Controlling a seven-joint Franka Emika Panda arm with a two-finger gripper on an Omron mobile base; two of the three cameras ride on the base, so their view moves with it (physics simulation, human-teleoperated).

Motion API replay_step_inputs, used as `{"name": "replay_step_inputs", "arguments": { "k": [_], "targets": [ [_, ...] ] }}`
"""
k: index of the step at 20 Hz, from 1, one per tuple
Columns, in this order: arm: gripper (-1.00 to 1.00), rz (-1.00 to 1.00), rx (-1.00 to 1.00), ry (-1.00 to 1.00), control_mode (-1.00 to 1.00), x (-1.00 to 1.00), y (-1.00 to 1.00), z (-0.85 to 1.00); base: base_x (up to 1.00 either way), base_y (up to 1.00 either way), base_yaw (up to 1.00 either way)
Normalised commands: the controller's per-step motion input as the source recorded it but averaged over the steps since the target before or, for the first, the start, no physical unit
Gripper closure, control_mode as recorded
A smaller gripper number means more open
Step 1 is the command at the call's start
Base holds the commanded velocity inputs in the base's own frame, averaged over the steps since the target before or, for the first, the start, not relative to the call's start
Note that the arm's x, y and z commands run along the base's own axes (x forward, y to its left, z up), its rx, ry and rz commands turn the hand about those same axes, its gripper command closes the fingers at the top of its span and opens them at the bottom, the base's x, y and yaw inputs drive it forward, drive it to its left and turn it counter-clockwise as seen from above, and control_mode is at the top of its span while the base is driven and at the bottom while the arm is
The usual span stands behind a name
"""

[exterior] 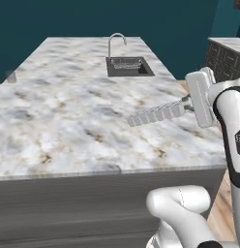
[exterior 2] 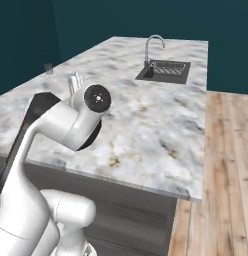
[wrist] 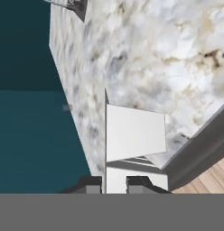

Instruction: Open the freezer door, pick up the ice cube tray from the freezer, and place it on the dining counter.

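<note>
My gripper [exterior: 186, 104] is shut on one end of the ice cube tray [exterior: 156, 114], a pale tray with a row of small cells. The tray sticks out leftward from the fingers over the right part of the dining counter [exterior: 68, 111], a marble slab with brownish veins. In the hand view the tray [wrist: 134, 133] appears as a white slab rising from between my fingertips [wrist: 92, 184], with the marble counter [wrist: 154, 54] behind it. In the right base view my own arm hides the tray; the white end of the hand [exterior 2: 75, 84] pokes up behind it.
An inset sink [exterior: 129, 66] with a curved faucet [exterior: 116, 41] lies at the counter's far side. A small grey cup [exterior: 10, 76] stands at the far left edge. A smaller marble top over dark drawers [exterior: 226, 55] is at the right, and wooden floor [exterior 2: 226, 175] runs beside the counter.
</note>
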Motion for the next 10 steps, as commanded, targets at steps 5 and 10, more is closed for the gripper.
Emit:
{"name": "replay_step_inputs", "arguments": {
  "k": [5,10],
  "targets": [
    [1.00,0.13,0.00,0.00,-1.00,0.62,0.00,-0.46,0.00,0.00,0.00],
    [1.00,0.09,0.00,0.00,-1.00,0.60,0.00,-0.40,0.00,0.00,0.00]
  ]
}}
